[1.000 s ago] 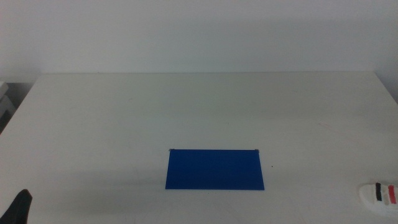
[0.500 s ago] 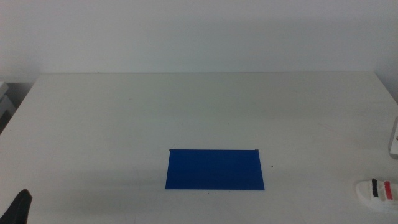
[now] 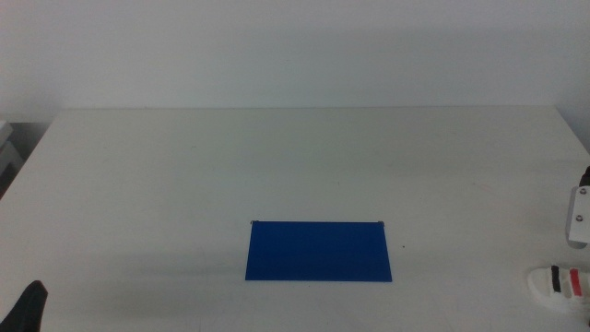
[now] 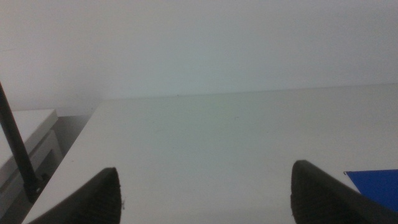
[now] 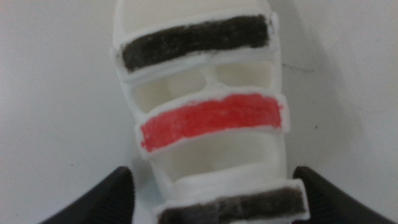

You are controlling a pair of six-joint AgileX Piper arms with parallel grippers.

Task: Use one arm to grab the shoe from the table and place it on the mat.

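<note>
The shoe (image 3: 559, 282), white with black, red and grey straps, lies on the table (image 3: 277, 157) at the front right, cut off by the picture's edge. Just above it, the right arm's white gripper block (image 3: 578, 217) comes in from the right. In the right wrist view the shoe (image 5: 205, 118) fills the picture, and my right gripper (image 5: 217, 190) is open with one dark jaw on each side of it. The blue mat (image 3: 318, 250) lies flat at the table's middle front, well left of the shoe. My left gripper (image 4: 205, 186) waits open at the front left corner, holding nothing.
The left gripper's dark tip (image 3: 28, 309) shows at the middle view's bottom left. A white cabinet (image 4: 25, 143) stands beyond the table's left edge. A corner of the mat (image 4: 376, 186) shows in the left wrist view.
The right arm's white gripper block has come into the middle view from the right edge and moved down toward the shoe. The left arm and the mat have not moved.
</note>
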